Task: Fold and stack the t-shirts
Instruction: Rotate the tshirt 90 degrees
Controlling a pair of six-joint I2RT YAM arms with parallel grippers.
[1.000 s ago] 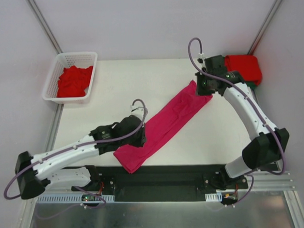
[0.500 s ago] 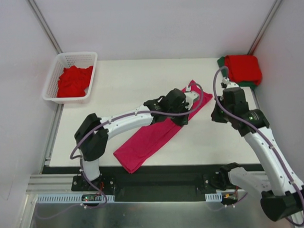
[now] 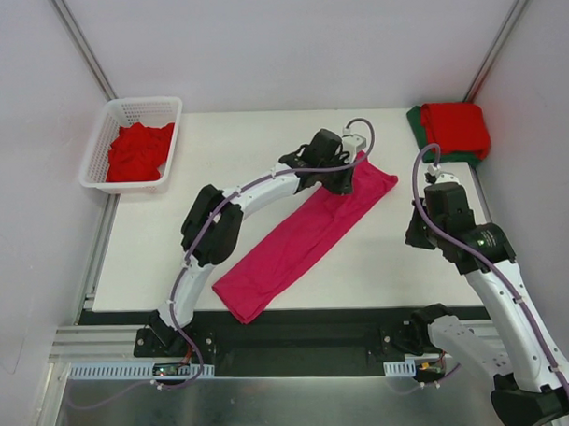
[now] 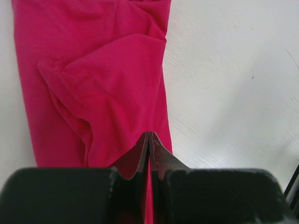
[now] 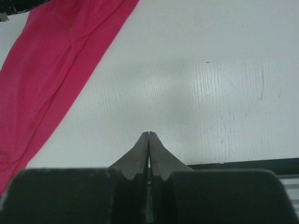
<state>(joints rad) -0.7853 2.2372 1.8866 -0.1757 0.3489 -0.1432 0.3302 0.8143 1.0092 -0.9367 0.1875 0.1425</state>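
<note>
A magenta t-shirt (image 3: 295,245) lies folded into a long strip, running diagonally from the near edge toward the back right. My left gripper (image 3: 349,180) is shut, its tips above the strip's far end. In the left wrist view the left gripper (image 4: 149,133) sits over a raised flap of the magenta t-shirt (image 4: 93,70), with no cloth visible between the tips. My right gripper (image 3: 418,234) hovers shut over bare table to the right of the strip. The right wrist view shows the right gripper (image 5: 149,133) empty, with the magenta t-shirt (image 5: 51,79) at the left.
A folded red t-shirt (image 3: 457,125) lies on a dark green one (image 3: 415,118) at the back right corner. A white lattice basket (image 3: 131,108) at the back left holds crumpled red t-shirts (image 3: 137,151). The table's dark front edge (image 5: 243,164) is near my right gripper.
My left arm swept from the strip's near end to its far end. My right gripper left the far end and drew back to the right. The far end now lies flatter.
</note>
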